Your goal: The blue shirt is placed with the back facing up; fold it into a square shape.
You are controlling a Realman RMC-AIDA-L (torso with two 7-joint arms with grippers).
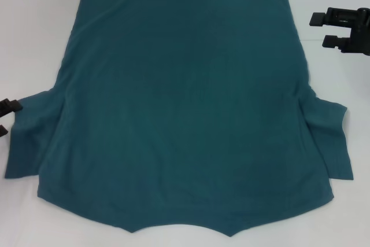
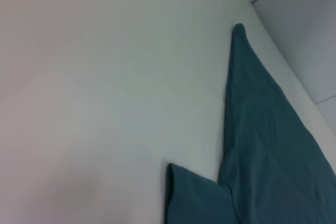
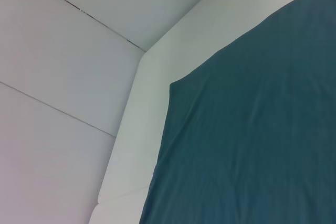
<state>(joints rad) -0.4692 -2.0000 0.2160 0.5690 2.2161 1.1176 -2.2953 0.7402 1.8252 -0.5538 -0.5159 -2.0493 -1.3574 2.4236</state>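
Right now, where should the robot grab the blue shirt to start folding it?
Probably by the sleeves. The blue shirt lies flat and spread out, collar nearest the robot, so its middle offers no edge to pinch. Each sleeve sticks out sideways as a loose flap. The left end effector is already beside the left sleeve, so it could come in from that outer side. The right end effector is near the far hem corner.

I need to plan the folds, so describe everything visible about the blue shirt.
The blue shirt is a plain dark teal, soft-looking knit, spread flat and unfolded on the white table. Its collar end lies nearest the robot, its straight hem at the far edge. Both short sleeves stick out at the sides. Only faint creases show. The left pincer sits beside the left sleeve; the right pincer is off it. No lettering is visible.
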